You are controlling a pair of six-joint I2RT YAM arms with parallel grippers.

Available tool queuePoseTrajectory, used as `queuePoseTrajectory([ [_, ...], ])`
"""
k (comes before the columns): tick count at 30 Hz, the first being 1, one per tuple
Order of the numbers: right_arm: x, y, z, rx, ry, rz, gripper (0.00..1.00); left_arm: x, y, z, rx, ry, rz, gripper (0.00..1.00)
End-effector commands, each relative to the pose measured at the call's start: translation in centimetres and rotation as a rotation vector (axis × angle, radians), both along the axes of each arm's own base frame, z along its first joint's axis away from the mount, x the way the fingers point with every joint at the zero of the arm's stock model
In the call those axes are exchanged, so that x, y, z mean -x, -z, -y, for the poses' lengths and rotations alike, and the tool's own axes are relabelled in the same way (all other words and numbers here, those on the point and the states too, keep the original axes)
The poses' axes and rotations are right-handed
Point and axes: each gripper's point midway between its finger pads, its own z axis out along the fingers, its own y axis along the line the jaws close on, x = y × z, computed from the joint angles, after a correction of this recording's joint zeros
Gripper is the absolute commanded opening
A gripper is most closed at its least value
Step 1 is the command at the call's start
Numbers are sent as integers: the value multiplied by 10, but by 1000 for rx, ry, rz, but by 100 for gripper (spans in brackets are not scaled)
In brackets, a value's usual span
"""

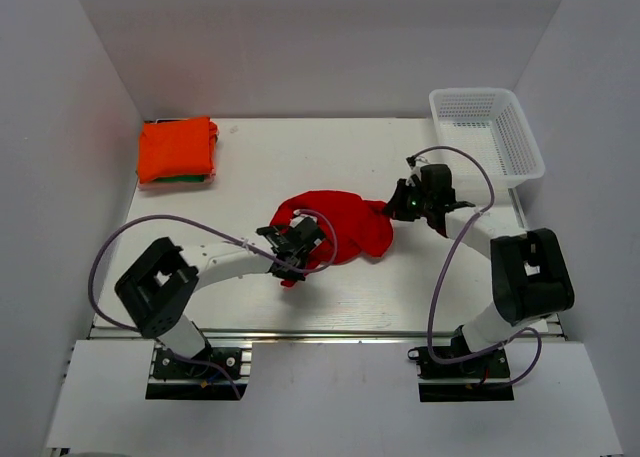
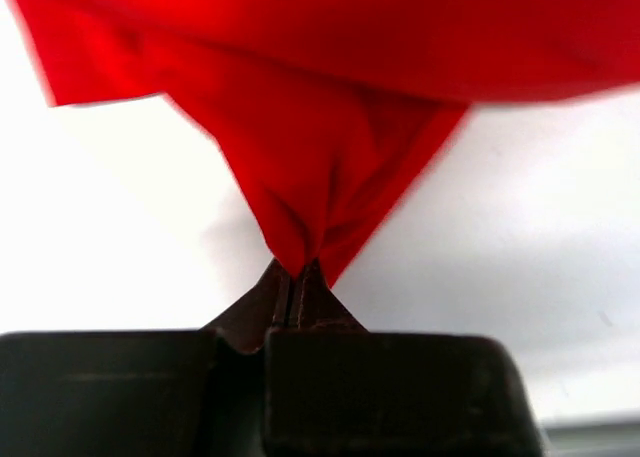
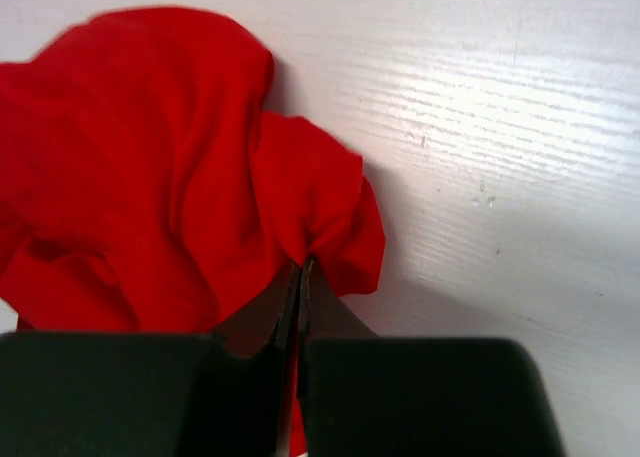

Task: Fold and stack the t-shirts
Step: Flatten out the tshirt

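A crumpled bright red t-shirt (image 1: 345, 222) lies bunched in the middle of the white table. My left gripper (image 1: 291, 245) is shut on a pinch of its near-left edge; the left wrist view shows the red cloth (image 2: 320, 177) hanging in a point from the closed tips (image 2: 295, 277). My right gripper (image 1: 400, 205) is shut on the shirt's right edge; the right wrist view shows a red fold (image 3: 310, 197) pinched at the closed tips (image 3: 303, 267). A folded orange t-shirt (image 1: 177, 147) lies on a folded green one (image 1: 185, 180) at the back left.
A white plastic mesh basket (image 1: 488, 135) stands at the back right corner. White walls (image 1: 60, 157) enclose the table on three sides. Purple cables (image 1: 470, 227) loop from both arms.
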Motion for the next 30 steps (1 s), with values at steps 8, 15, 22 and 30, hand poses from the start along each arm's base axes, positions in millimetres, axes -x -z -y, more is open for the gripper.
queuePoseTrajectory([
  [8,-15,-163,13,-65,87,431,0,-42,-205,2,361,-16,541,0],
  [15,-6,-279,70,-50,394,675,0,-63,-319,-64,371,-337,854,0],
  [22,10,-350,131,49,684,789,0,-58,-397,-122,319,-552,1064,0],
  [30,38,-436,153,73,744,941,0,-37,-458,-159,358,-584,1210,0],
])
